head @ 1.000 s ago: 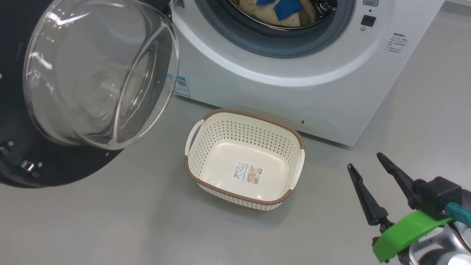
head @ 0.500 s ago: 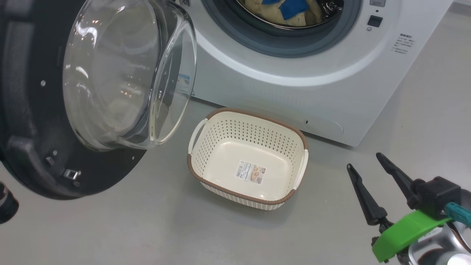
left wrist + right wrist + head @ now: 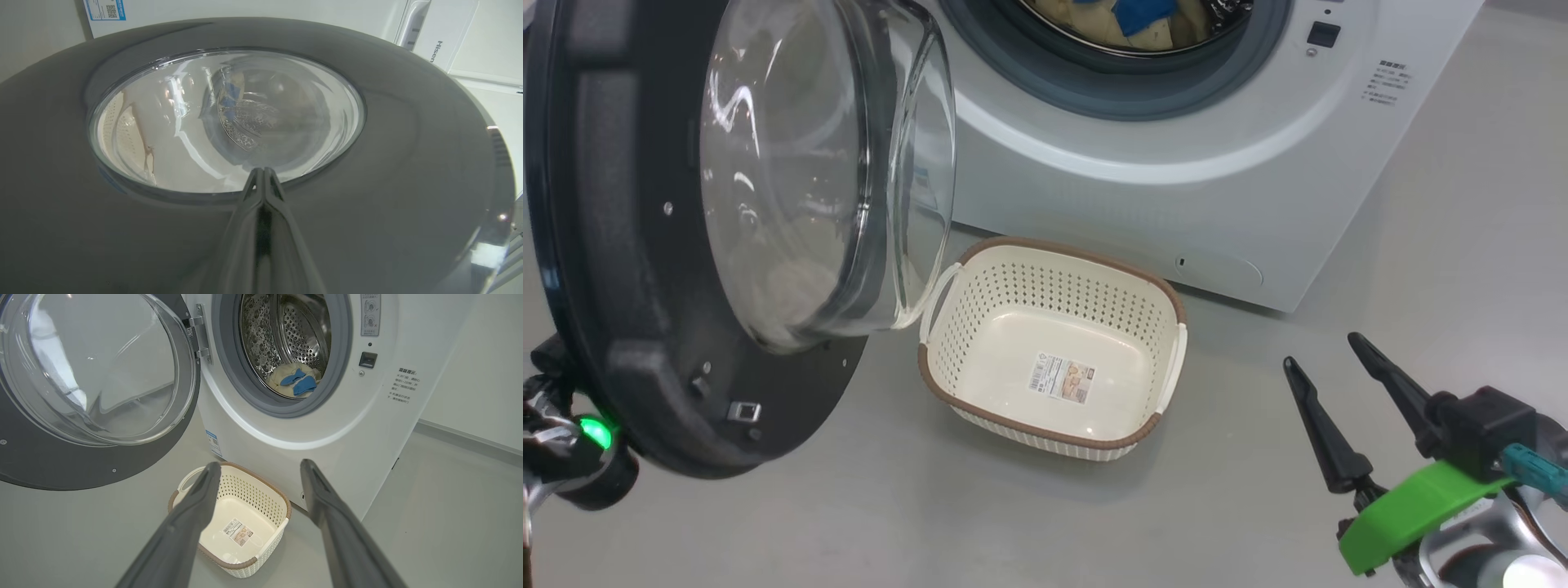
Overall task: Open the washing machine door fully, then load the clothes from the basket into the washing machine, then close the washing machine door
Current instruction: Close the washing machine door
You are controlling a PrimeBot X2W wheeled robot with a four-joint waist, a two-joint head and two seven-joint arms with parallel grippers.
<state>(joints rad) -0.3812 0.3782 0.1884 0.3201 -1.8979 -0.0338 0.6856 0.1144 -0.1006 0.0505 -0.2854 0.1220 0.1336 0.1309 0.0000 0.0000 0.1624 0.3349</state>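
Note:
The black washing machine door [image 3: 629,245] with its bulging glass window [image 3: 809,180] stands part-way swung toward the white washing machine [image 3: 1143,204]. In the left wrist view my left gripper [image 3: 261,170] is shut, empty, with its tips against the door's outer face [image 3: 388,183] just below the glass. My left wrist [image 3: 580,465] shows behind the door's lower edge. Cream and blue clothes [image 3: 1094,20] [image 3: 282,377] lie inside the drum. The cream basket [image 3: 1029,286] [image 3: 229,522] sits empty on the floor before the machine. My right gripper [image 3: 1321,351] [image 3: 259,465] hangs open to the basket's right.
Grey floor [image 3: 849,506] surrounds the basket and runs on to the right of the machine, up to a white wall [image 3: 482,375]. The door's glass overhangs the basket's left handle [image 3: 935,298]. The white washing machine stands beyond the door.
The door has swung round toward the machine, its edge turning to me. My left wrist has come into sight behind its lower edge. The right gripper holds still.

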